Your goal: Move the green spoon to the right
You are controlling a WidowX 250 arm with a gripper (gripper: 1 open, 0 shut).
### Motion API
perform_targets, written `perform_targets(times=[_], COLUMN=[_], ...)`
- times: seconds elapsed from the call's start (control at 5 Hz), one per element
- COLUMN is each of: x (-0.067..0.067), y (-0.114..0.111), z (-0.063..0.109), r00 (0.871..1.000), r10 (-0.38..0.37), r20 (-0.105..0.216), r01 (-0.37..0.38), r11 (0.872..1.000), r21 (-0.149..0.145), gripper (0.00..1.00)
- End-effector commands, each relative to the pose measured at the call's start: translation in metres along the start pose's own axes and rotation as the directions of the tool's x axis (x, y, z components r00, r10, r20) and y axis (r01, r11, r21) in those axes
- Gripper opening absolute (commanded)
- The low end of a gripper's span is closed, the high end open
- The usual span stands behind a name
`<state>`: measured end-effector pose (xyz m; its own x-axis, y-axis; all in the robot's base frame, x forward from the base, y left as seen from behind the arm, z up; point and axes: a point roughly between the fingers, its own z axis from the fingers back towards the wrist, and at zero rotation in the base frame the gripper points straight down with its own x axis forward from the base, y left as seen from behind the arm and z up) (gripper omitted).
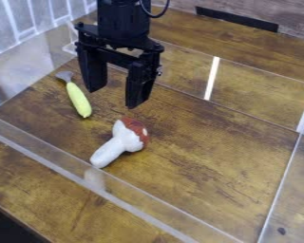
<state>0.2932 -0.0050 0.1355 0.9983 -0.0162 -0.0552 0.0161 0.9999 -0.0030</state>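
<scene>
The green spoon (77, 97) lies flat on the wooden table, a slim yellow-green piece with a small grey end pointing up-left. My gripper (115, 90) hangs just to its right, pointing down, open with nothing between its black fingers (137, 89). The left finger stands close beside the spoon without touching it that I can see. Whether the fingertips reach the table I cannot tell.
A white mushroom toy with a reddish-brown cap (121, 141) lies in front of the gripper. Low clear plastic walls (66, 157) fence the wooden work area (231, 152). A bright reflective strip (212, 78) lies to the right.
</scene>
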Motion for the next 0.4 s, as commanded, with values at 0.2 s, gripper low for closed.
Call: perform_targets(times=[0.2], x=[-0.004], y=[0.027], z=[-0.021], r00=[0.987], r10=[0.157], r20=[0.020], r01=[-0.156], r11=[0.988], r21=[-0.007], gripper=[1.00])
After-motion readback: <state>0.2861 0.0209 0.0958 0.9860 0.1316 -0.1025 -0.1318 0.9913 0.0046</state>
